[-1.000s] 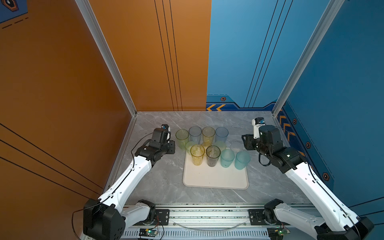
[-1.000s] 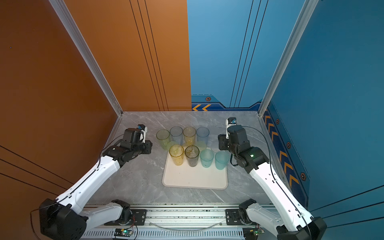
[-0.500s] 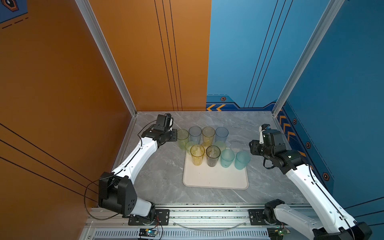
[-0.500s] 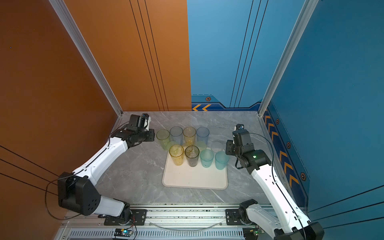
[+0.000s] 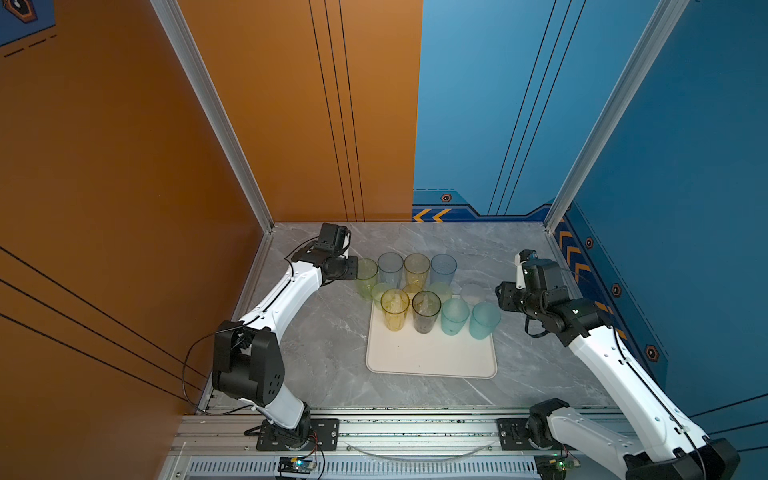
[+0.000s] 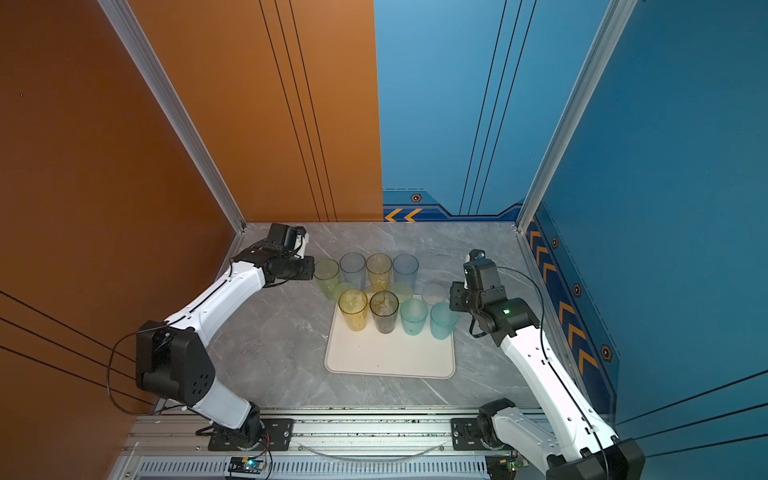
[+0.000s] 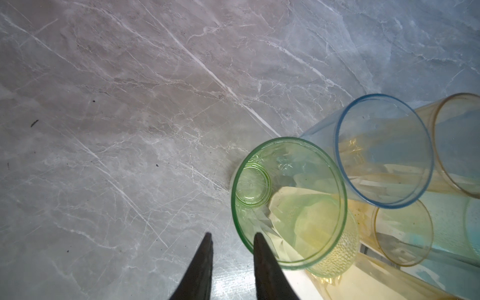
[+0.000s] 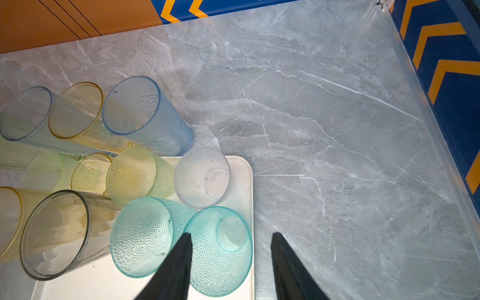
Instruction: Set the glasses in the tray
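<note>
Starting nearest me, the tray (image 5: 430, 357) lies flat on the tabletop (image 5: 332, 353), its near half bare. Across its middle stand four tall ones in a row: a yellow glass (image 5: 395, 309), a grey glass (image 5: 426, 313), a teal glass (image 5: 454, 318) and an end teal glass (image 5: 484, 322). My right pincer (image 8: 230, 235) hangs at that row's right end, wide and empty, with one finger over the end teal glass and the other over bare tabletop. Behind them, short pebbled glasses (image 8: 137, 171) crowd the tray's far edge, with the clear glass (image 8: 201, 176) in its far right corner. Farthest, just past the tray on the tabletop, stands another tall row: a green glass (image 7: 288, 202), a pale blue glass (image 5: 390, 268), a far yellow glass (image 5: 417, 268) and a blue glass (image 5: 443, 268). My left pincer (image 7: 232, 235) is at the green glass, its gap narrow. In the wrist view the rim passes between my fingertips, and I cannot tell whether either touches it.
</note>
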`<action>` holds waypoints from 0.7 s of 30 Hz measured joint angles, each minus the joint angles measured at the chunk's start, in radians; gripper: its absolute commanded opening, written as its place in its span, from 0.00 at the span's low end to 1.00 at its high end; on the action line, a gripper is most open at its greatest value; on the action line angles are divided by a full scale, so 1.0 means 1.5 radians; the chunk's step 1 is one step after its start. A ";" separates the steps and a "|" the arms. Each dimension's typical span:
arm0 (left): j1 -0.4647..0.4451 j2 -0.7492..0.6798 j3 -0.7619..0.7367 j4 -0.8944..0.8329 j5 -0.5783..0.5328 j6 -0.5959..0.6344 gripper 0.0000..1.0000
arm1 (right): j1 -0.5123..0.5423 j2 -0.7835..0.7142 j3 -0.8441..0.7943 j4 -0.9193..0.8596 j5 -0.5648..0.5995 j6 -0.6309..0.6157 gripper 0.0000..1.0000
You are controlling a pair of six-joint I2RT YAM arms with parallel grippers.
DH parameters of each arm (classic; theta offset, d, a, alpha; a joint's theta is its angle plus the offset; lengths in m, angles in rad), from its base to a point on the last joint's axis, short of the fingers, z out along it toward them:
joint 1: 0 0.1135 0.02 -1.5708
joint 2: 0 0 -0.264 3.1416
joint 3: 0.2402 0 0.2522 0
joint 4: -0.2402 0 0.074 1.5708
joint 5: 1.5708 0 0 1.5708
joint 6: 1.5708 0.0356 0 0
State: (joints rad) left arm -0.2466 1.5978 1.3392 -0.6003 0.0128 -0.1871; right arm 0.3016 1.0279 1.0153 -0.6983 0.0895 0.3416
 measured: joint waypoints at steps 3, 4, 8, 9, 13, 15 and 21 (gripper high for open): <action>0.003 0.012 0.008 -0.005 0.000 0.007 0.28 | 0.000 0.000 0.000 0.001 -0.006 0.000 0.49; 0.003 0.017 0.011 -0.005 0.000 0.009 0.28 | 0.000 0.000 0.000 0.001 -0.007 0.000 0.49; 0.003 0.034 0.022 -0.008 0.000 0.017 0.28 | 0.000 0.000 0.000 0.001 -0.012 0.000 0.49; 0.003 0.038 0.024 -0.010 0.000 0.018 0.28 | 0.000 0.000 0.000 0.001 -0.013 0.000 0.49; 0.003 0.054 0.036 -0.013 0.000 0.025 0.26 | 0.000 0.000 0.000 0.001 -0.019 0.000 0.49; 0.003 0.058 0.041 -0.015 0.000 0.028 0.25 | 0.000 0.000 0.000 0.001 -0.022 0.000 0.49; 0.003 0.070 0.054 -0.017 0.000 0.034 0.24 | 0.000 0.000 0.000 0.002 -0.023 0.000 0.49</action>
State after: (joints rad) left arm -0.2428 1.7035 1.4197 -0.6254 0.0124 -0.1356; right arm 0.3016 1.0275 1.0149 -0.6960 0.0555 0.3416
